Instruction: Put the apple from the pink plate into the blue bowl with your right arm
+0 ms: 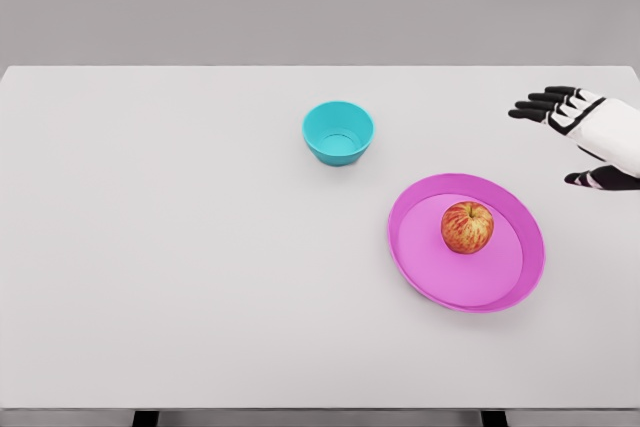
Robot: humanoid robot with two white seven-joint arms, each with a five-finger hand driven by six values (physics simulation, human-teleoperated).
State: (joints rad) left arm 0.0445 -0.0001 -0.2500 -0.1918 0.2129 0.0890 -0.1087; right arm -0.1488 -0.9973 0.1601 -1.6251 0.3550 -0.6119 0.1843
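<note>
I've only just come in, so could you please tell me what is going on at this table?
The robot's right hand hovers open at the right edge of the white table, holding nothing. A red-yellow apple sits on the round pink plate, untouched. The small blue bowl stands empty to the plate's upper left, apart from it. The left arm is out of view.

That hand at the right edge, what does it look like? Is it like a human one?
Roughly, yes. The right hand has a white, shell-like palm and back with dark seams, and slim black jointed fingers plus a black thumb. No cables or markings show. The left arm is out of view.
</note>
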